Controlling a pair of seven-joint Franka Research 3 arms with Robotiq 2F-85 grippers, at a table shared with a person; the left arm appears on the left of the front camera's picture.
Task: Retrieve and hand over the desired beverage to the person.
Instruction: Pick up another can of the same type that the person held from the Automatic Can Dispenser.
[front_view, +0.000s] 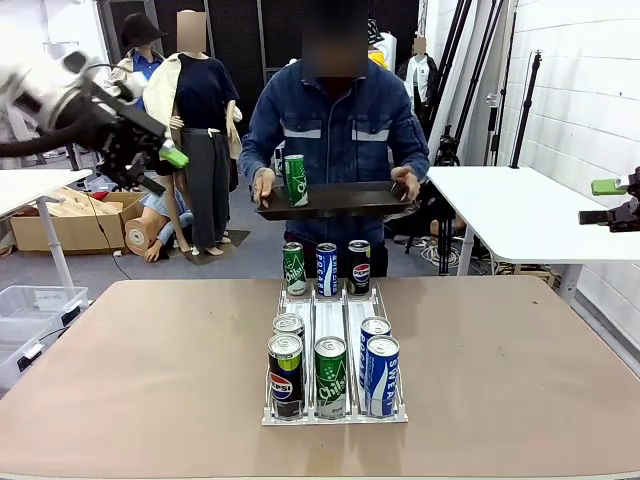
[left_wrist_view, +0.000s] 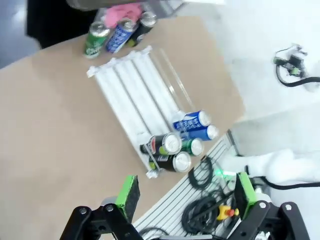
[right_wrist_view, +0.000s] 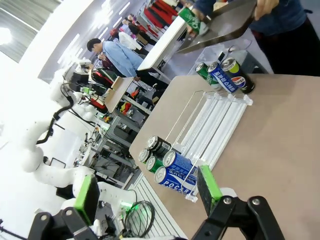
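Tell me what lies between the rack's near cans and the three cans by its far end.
Nothing: the lanes of the rack run bare between the near cans and the three far cans, as the front and left wrist views show.

Person (front_view: 338, 120) holds tray (front_view: 340, 200) w/ green can (front_view: 295, 180) upright on it. Rack (front_view: 334, 340) on tabletop (front_view: 150, 370): 3 cans far end, 5 near. L end effector (front_view: 163, 170) high left, R end effector (front_view: 603, 201) at right edge.
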